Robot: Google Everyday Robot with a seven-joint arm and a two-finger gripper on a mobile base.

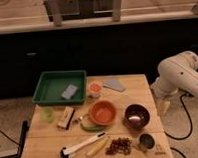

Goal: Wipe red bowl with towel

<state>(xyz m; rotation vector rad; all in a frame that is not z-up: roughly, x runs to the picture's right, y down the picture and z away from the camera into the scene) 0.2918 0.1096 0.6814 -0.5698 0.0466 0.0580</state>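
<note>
A green tray (40, 96) sits at the table's (43, 146) left. The red bowl (103, 112) stands mid-table, and the towel (114, 84) lies flat behind it, apart. Beyond the right edge the gripper (164, 107) hangs low. How open it is, or whether it holds anything, cannot be told.

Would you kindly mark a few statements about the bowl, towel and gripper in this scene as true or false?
1. The towel lies on the wooden table, behind the red bowl. True.
2. A grey-blue block lies in the green tray. True.
3. The gripper hangs beside the table's right edge. True.
4. The red bowl sits inside the green tray. False: it stands on the bare table, in front and to the right of the tray.
5. The gripper is pressing the towel into the red bowl. False: the towel lies outside the bowl, and the gripper is apart from both.
</note>
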